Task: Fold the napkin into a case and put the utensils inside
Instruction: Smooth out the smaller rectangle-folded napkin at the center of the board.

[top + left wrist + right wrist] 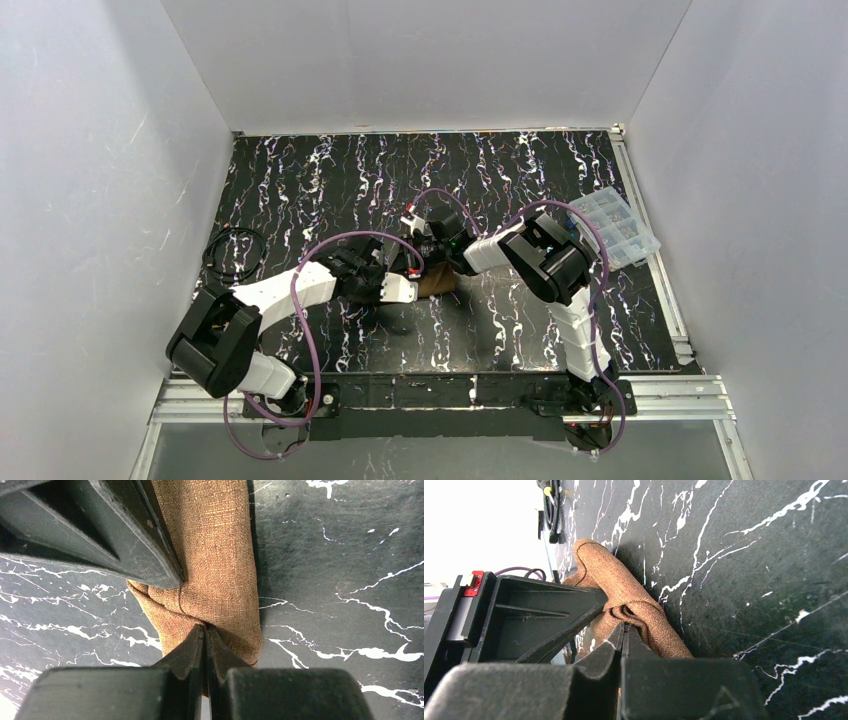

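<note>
The left jaws were closed tight on the near end of the napkin (pixel 215 555), their tips meeting over a bunched fold of the brown weave. The right jaws were pinched shut on a curled fold of the same cloth, and one of their black fingers lay against the napkin just beside the left tips. The napkin itself was folded into a narrow, layered strip. It lay flat on the black, white-veined tabletop (pixel 330 180) near the middle, running away from the left jaws. Both arms reached inward and met over it. A clear plastic compartment box (pixel 612 226) sat well apart at the right edge, and a coiled black cable (pixel 235 253) lay at the left edge.
</note>
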Robot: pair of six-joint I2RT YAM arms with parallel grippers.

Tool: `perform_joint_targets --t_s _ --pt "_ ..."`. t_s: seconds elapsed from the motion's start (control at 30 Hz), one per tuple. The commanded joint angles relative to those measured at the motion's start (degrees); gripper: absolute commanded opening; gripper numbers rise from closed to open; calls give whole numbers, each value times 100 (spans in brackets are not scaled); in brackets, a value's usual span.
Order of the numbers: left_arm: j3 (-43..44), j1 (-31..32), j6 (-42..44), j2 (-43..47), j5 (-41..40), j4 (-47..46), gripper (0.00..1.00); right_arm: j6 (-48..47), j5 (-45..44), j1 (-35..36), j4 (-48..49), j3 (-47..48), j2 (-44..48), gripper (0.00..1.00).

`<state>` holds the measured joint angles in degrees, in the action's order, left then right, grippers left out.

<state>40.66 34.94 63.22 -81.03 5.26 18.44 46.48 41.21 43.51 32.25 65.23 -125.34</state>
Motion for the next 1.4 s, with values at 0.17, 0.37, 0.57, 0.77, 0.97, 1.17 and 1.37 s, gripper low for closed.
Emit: perform_joint_targets --t_s 0.17,0.37,0.57,0.77,0.97,1.17,1.37 --pt "128 -4 -39 -14 699 1032 6 -590 -774 108 -835 36 -258 3" --pt "598 -43 -280 -4 879 1824 18 -649 -775 106 -937 43 -306 3" --pt "1837 -447 -1105 -484 1544 3155 31 -750 -799 105 -1026 -1 -311 2" --pt "2944 -1097 -1584 -650 2462 3903 25 -878 -821 116 -1159 -37 -235 1" --pt "2542 -1176 -1640 -739 2313 3515 0 -870 -837 120 -1166 -69 -196 1" --pt "1716 -1182 -1384 -854 1802 2909 0 -834 -851 116 -1116 -181 -149 1" --pt "1654 -1239 -1306 -1112 1733 2738 0 -772 -825 123 -1042 -219 -125 1"
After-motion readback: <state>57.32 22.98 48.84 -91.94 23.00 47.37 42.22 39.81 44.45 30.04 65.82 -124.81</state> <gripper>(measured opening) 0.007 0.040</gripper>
